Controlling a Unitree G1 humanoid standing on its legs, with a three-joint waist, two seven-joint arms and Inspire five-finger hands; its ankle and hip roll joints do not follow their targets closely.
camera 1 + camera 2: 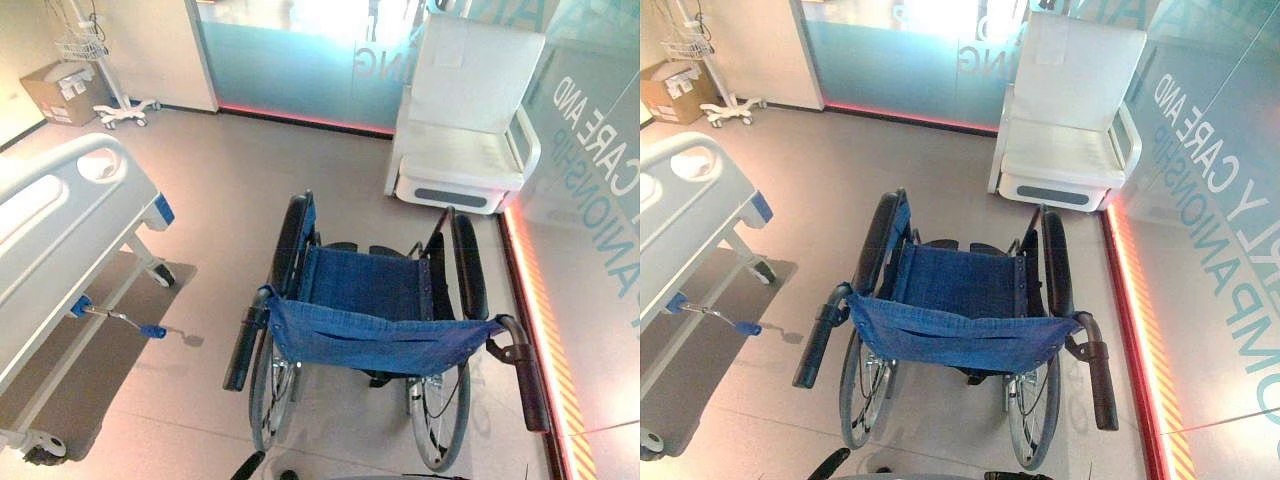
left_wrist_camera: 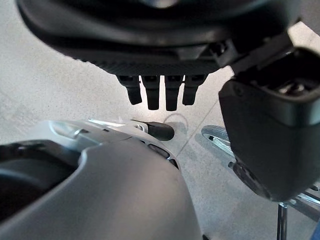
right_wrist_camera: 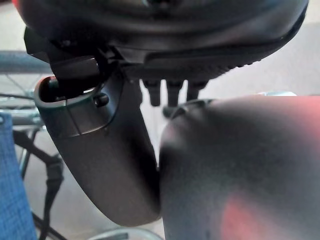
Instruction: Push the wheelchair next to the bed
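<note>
**Item: wheelchair, standing free, awaiting push toward bed**

We are looking down on the wheelchair (image 1: pixel 375 330) from behind its blue backrest sling. Taking the wheelchair as our landmark: the bed (image 1: pixel 60 240) is lying off its left side, apart from it across bare floor, with a blue-tipped crank handle (image 1: pixel 120 320) sticking out toward the chair. A white armchair (image 1: pixel 470 120) is standing beyond the chair's front, near the glass wall (image 1: pixel 590 200), which is running close along the chair's right side.

Orientation: the chair's long axis is running from its two push handles, nearest us, to its front, which is pointing left of the white armchair. The bed's foot end is lying at a slight angle to that axis, so we are judging that the chair needs steering leftward, not only forward.

Hands: our left hand (image 2: pixel 160 90) is hanging above the floor with its fingers straight and apart from the thumb, holding nothing. Our right hand (image 3: pixel 170 90) is likewise relaxed, fingers extended, empty. We are judging both are low behind the chair because neither push handle (image 1: pixel 245 345) is gripped yet; the other handle (image 1: pixel 530 385) is also standing free.
</note>
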